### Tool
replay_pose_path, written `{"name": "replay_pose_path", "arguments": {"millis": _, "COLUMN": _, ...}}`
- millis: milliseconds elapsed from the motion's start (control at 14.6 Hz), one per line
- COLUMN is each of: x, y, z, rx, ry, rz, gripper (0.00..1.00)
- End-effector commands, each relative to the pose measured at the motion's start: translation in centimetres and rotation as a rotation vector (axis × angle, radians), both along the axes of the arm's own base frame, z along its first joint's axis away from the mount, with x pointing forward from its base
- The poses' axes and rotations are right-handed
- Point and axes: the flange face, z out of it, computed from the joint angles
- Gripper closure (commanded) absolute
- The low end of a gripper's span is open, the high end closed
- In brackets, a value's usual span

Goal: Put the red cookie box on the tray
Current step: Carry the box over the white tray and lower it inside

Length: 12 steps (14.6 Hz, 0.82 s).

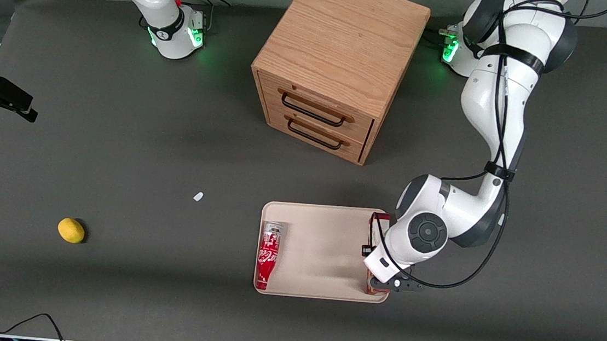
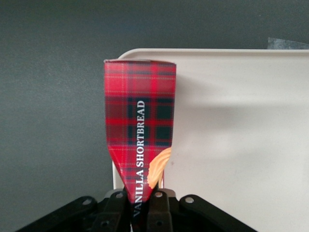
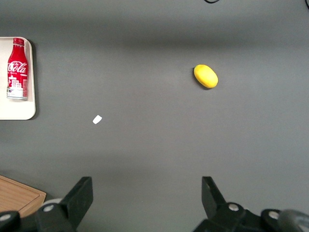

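The red cookie box (image 2: 140, 111), tartan-patterned with "VANILLA SHORTBREAD" printed on it, lies lengthwise along the rim of the cream tray (image 2: 241, 121) at the tray's end toward the working arm. My left gripper (image 2: 140, 195) is shut on the box, with one black finger on each side of its middle. In the front view the gripper (image 1: 383, 262) sits above that tray edge (image 1: 318, 249) and covers most of the box (image 1: 380, 219). Only the box's two ends show there. I cannot see whether the box rests on the tray.
A red-and-white soda bottle (image 1: 268, 254) lies on the tray at its end toward the parked arm. A wooden two-drawer cabinet (image 1: 341, 58) stands farther from the front camera than the tray. A yellow lemon (image 1: 71, 230) and a small white scrap (image 1: 198, 196) lie toward the parked arm's end.
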Motion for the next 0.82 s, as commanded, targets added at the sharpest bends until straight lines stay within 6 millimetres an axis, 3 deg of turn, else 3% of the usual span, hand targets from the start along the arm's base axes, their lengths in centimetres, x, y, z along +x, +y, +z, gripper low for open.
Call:
{"name": "replay_pose_path", "arguments": {"millis": 0, "x": 0.0, "y": 0.0, "z": -0.1, "rx": 0.029, "ry": -0.002, "rz": 0.003, "gripper": 0.01}}
{"name": "replay_pose_path", "arguments": {"millis": 756, "x": 0.0, "y": 0.4, "z": 1.8, "rx": 0.024, "ry": -0.018, "rz": 0.020, "gripper": 0.00}}
